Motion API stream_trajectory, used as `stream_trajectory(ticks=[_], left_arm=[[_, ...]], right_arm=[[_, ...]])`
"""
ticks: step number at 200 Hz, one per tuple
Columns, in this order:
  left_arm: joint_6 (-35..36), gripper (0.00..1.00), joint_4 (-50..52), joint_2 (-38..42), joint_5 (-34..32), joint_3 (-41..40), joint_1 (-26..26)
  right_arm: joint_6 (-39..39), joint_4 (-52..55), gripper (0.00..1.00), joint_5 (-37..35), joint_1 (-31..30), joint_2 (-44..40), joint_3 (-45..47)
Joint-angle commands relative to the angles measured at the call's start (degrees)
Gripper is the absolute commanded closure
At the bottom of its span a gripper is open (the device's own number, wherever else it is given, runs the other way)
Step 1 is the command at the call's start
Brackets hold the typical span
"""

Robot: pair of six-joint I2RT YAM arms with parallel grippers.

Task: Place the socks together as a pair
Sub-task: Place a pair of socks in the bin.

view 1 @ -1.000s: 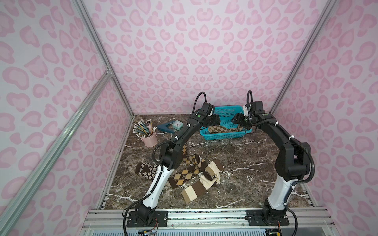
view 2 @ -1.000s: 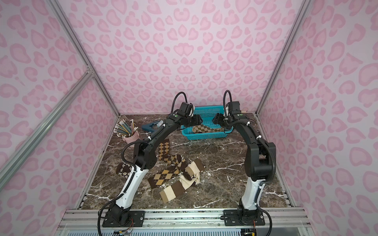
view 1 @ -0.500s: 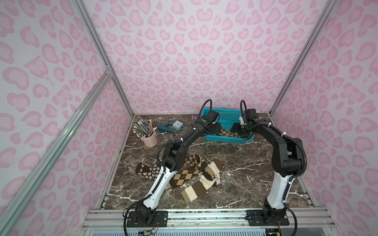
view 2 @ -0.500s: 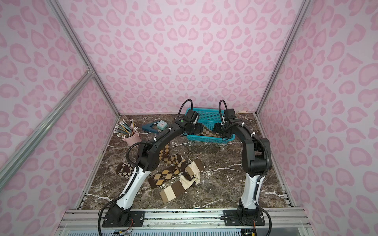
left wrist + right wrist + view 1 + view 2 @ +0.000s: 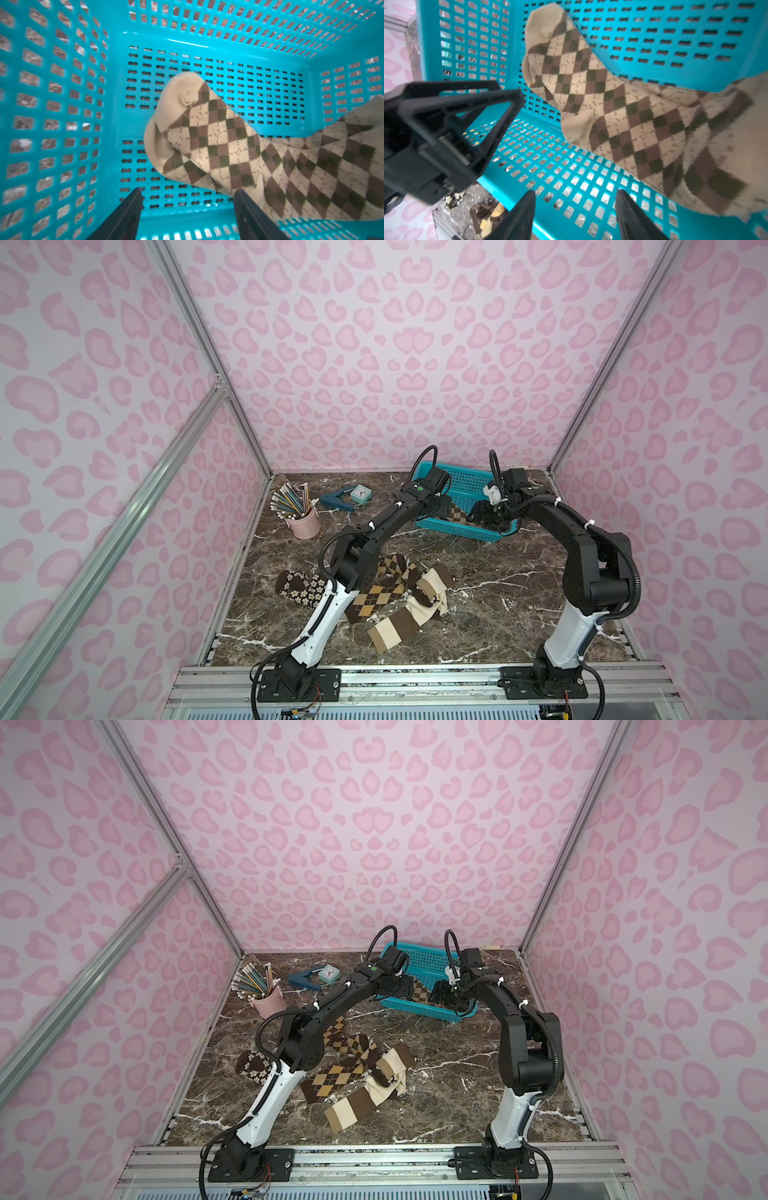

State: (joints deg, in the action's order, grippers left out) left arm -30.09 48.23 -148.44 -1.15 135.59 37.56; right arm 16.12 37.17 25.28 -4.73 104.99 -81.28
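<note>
Two cream-and-brown argyle socks [image 5: 218, 141] lie one on the other on the floor of a teal basket [image 5: 465, 483] at the back of the table; in a top view they show between the two wrists [image 5: 457, 510]. My left gripper [image 5: 188, 193] is inside the basket, open, one finger beside the socks' edge, nothing between its fingers. My right gripper [image 5: 574, 193] is open over the basket's perforated near wall [image 5: 550, 158], with the socks [image 5: 623, 108] beyond it. Several more socks lie in a loose pile mid-table: flowered [image 5: 297, 587], dark argyle [image 5: 374, 597], striped [image 5: 399, 626].
At the back left stand a pink cup of pencils [image 5: 302, 522], a small teal clock [image 5: 360, 493] and a blue stapler-like tool [image 5: 338, 499]. In the right wrist view the left gripper's black body [image 5: 446, 124] sits close by. Pink walls close in three sides.
Both wrists have dropped lower into the basket, over the argyle socks. The sock pile on the table has not moved.
</note>
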Motion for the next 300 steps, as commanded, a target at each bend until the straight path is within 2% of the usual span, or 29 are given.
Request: stream_trajectory(ticks=[1,70,121,134,179,227,300], left_arm=[[-1.8,0.27,-1.4,-2.0,0.9,2.5,0.0],[-2.2,0.27,-0.9,-3.8,-3.1,1.5,0.9],[-2.5,0.30,-1.1,-5.9,-2.0,1.6,1.7],[-2.7,0.34,-1.1,-6.5,-1.9,1.5,1.9],[-3.1,0.69,-1.2,-7.5,-2.4,1.5,2.1],[-3.5,0.78,-3.4,-4.2,-4.3,1.5,2.0],[-5.2,0.79,-5.3,-0.3,-7.0,1.3,-0.1]], right_arm=[[-2.4,1.7,0.36,3.7,-0.1,-1.2,0.4],[-6.4,2.9,0.38,6.8,-0.7,-4.9,7.5],[-6.9,2.5,0.40,7.8,-0.6,-4.6,6.5],[-6.9,2.4,0.40,8.0,-0.5,-4.1,5.9],[-7.2,2.6,0.42,8.4,0.3,-3.3,5.1],[-6.7,1.9,0.43,8.8,2.1,-3.9,5.9],[-4.3,-0.1,0.42,8.1,5.3,-5.4,6.1]])
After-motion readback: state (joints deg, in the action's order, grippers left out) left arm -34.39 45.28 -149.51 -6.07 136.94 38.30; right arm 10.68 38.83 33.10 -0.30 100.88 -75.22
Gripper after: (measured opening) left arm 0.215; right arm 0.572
